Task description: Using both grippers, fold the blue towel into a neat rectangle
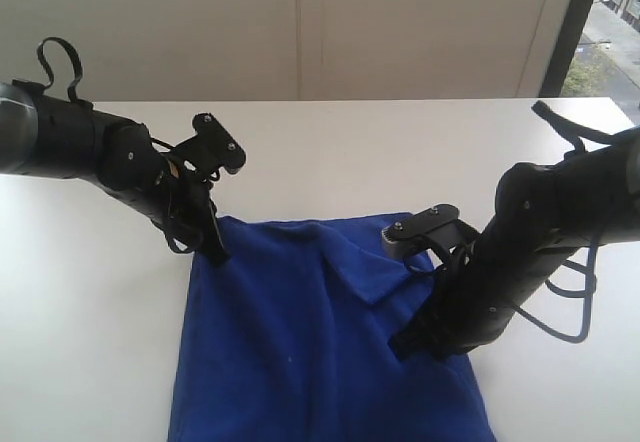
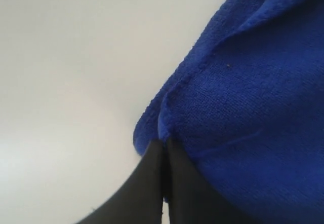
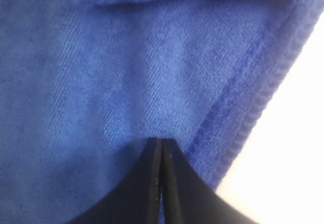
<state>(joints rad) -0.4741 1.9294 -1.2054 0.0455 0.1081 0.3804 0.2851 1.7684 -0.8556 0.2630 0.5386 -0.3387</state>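
Blue towel (image 1: 300, 352) lies toward six o'clock on the white counter (image 1: 380, 152), its far edge pinched: left claw (image 1: 216, 252) clamped tight at nine o'clock, right claw (image 1: 405, 345) between four and five o'clock. The fold looks just begun. Next, both claws likely need to let go and back away.

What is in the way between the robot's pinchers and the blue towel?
Nothing visible. The left gripper is shut on a corner of the blue towel, and the right gripper has its closed tips right against the cloth near its hemmed edge.
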